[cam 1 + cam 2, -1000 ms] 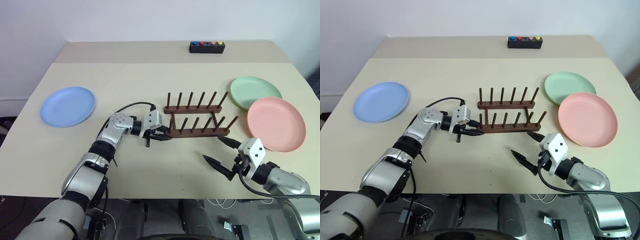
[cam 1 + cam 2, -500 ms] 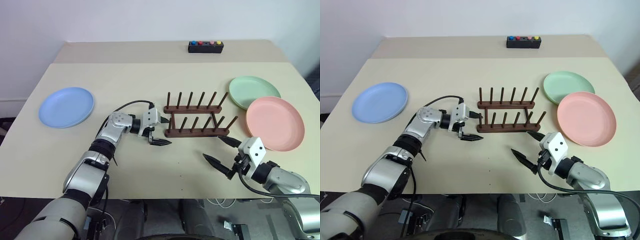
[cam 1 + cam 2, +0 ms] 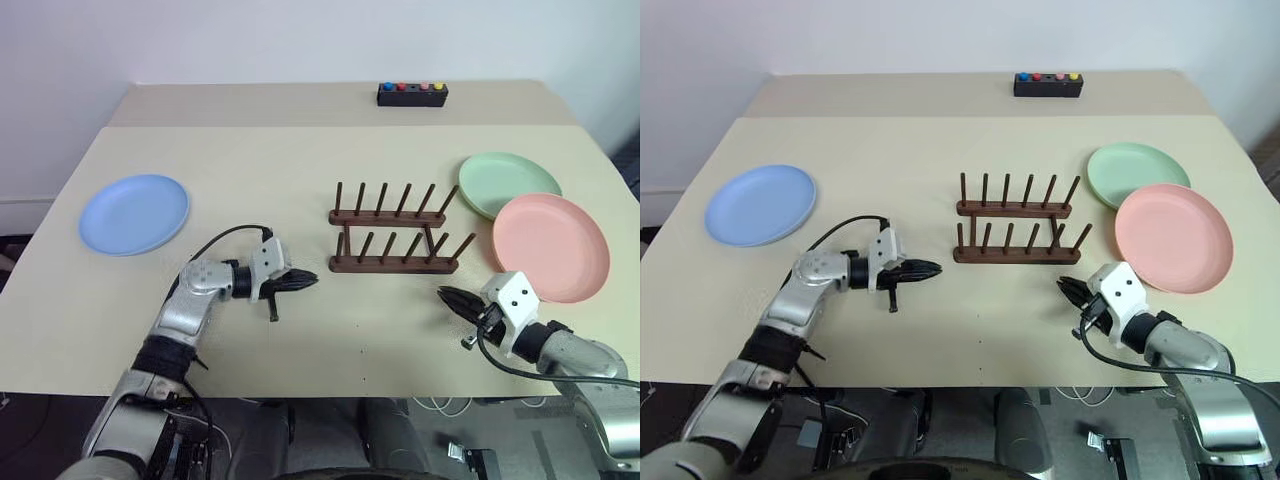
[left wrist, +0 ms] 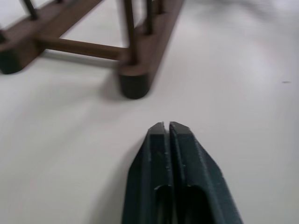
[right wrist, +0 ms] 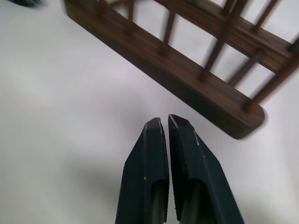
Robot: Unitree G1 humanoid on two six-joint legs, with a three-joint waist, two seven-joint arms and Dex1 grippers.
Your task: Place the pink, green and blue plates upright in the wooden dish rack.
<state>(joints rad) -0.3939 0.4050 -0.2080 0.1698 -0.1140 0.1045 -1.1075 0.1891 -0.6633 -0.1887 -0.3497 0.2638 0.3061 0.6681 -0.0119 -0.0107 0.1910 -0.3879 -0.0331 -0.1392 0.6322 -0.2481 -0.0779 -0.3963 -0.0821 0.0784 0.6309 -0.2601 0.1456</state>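
The wooden dish rack [image 3: 395,232] stands empty in the middle of the table, its pegs upright. The blue plate [image 3: 134,213] lies flat at the far left. The green plate [image 3: 508,182] lies flat at the right, with the pink plate [image 3: 550,246] overlapping its near edge. My left gripper [image 3: 305,280] is shut on nothing, a short way left of the rack's left end [image 4: 133,81] and pointing at it. My right gripper [image 3: 447,296] is shut and empty, just in front of the rack's right end [image 5: 243,125], near the pink plate.
A black box with coloured buttons [image 3: 412,94] sits at the far edge of the table. Bare tabletop [image 3: 260,170] lies between the blue plate and the rack, and in front of the rack.
My left gripper opened, drew back left away from the rack's end, then shut. My right gripper went from wide open to shut and shifted slightly right. The rack stayed put.
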